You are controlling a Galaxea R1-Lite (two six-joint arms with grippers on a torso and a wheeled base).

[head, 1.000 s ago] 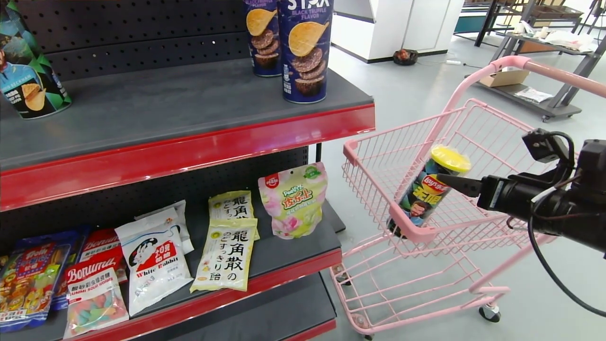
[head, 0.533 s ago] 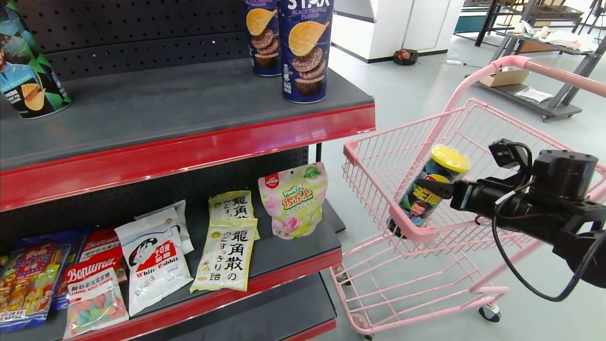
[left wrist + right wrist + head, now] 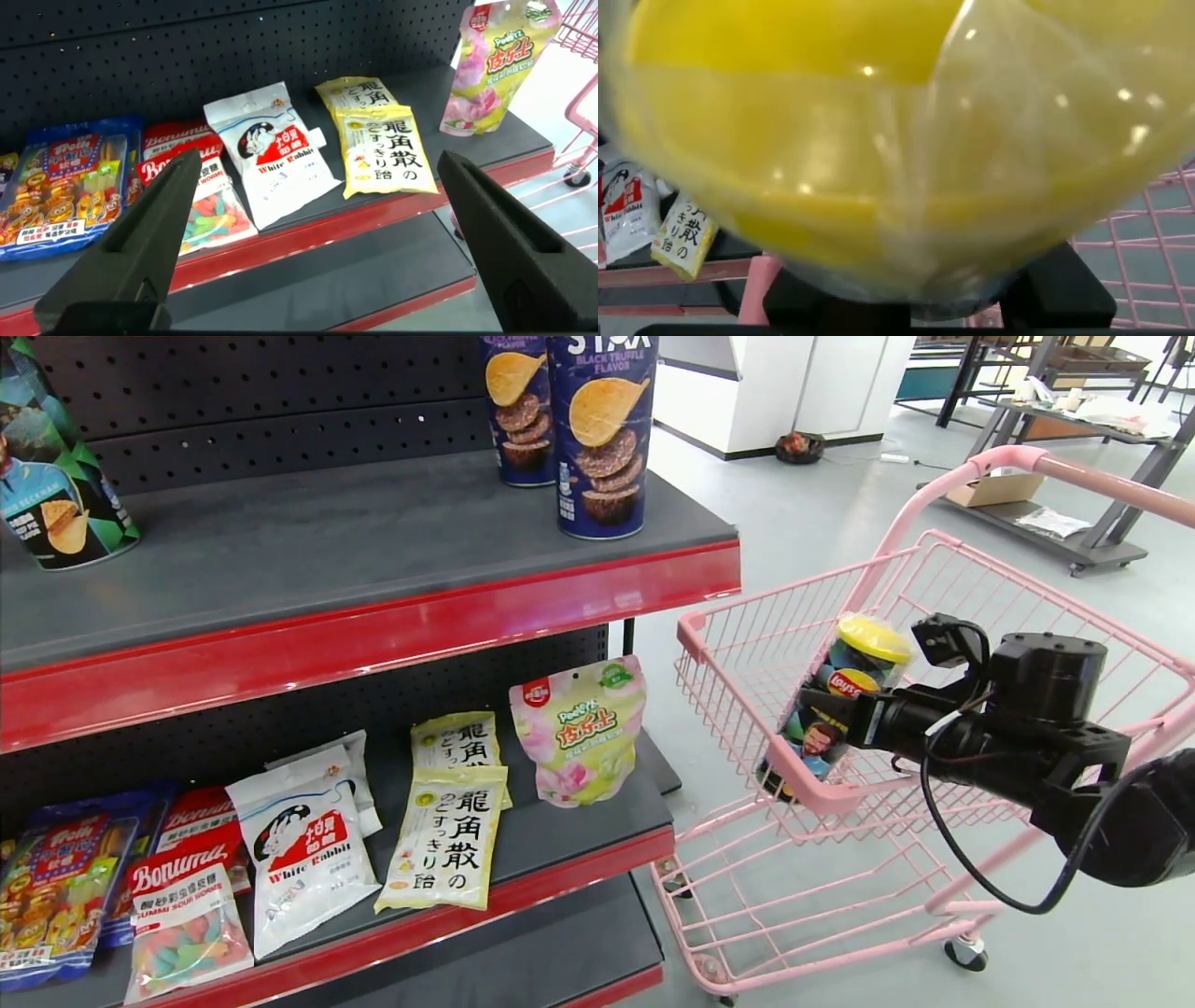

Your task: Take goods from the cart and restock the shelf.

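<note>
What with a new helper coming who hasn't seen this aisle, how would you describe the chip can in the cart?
Find the pink cart to the right of the red-edged shelf. In its upper basket a tall chip can leans in the near corner. Its yellow lid and tilt set it apart from the upright dark blue cans on the shelf.

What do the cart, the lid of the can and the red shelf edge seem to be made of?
Cart: thin wire mesh, likely metal with glossy pink coating. Can lid: probably translucent yellow plastic; light passes through. Shelf edge: likely painted metal, glossy red with reflections.
</note>
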